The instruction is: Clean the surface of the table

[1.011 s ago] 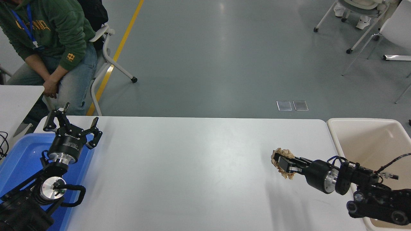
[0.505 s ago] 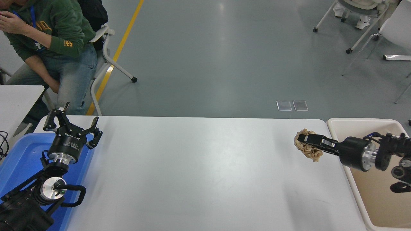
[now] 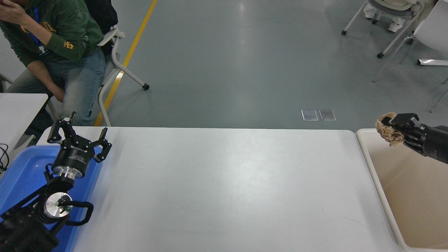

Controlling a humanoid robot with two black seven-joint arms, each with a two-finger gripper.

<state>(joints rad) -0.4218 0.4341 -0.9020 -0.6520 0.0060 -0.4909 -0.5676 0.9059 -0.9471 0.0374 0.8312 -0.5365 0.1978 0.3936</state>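
Note:
The table surface is a wide matte white top filling the lower middle of the head view. My right gripper comes in from the right edge, shut on a crumpled brown paper wad. It holds the wad raised above the far edge of the beige bin, just past the table's right end. My left gripper is parked at the lower left above the blue tray, fingers spread open with nothing between them.
A blue plastic tray lies under the left arm. A smaller white tabletop corner shows at the left edge. A person in a green hoodie sits at the far left on a chair. White chairs stand at the far right.
My right arm has carried the paper wad up and to the right, from over the table's right part to above the bin's far rim. The person raised a hand to the head. Left arm unmoved.

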